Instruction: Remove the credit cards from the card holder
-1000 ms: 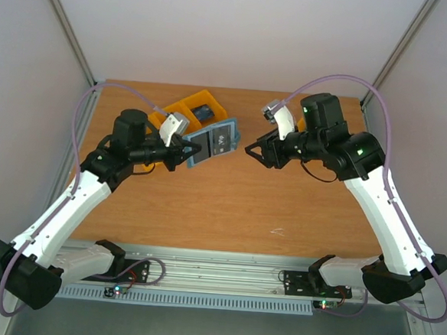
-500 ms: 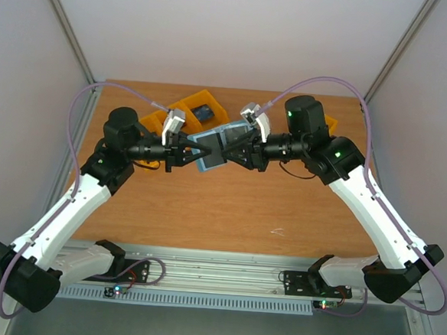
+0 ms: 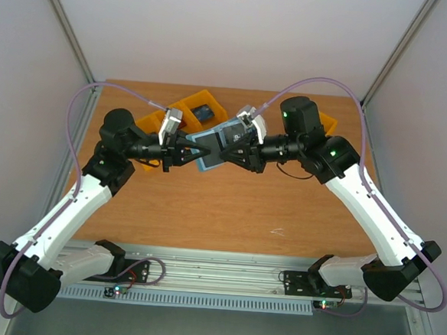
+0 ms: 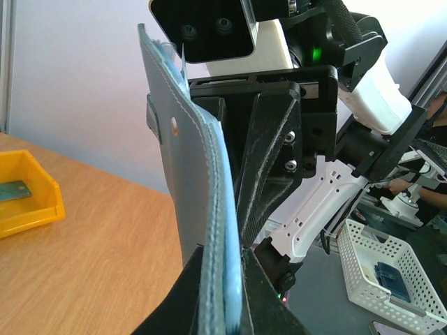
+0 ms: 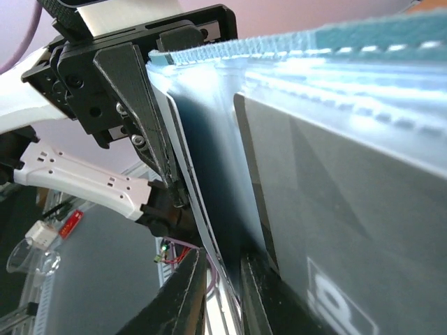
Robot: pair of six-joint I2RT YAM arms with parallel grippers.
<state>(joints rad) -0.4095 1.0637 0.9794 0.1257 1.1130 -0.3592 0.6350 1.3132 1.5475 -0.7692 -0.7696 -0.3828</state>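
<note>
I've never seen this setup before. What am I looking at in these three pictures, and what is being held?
Two robot arms are bolted at the near edge of a wooden table. The wide picture looks down from above and behind them. The other two pictures come from a camera on each arm's wrist. The left gripper is shut on a blue card holder, held upright off the table. The right gripper has its fingertips at the card pocket in the middle of the holder's open face, but I cannot tell whether it is clamped. Orange bins sit at the back of the table.
</note>
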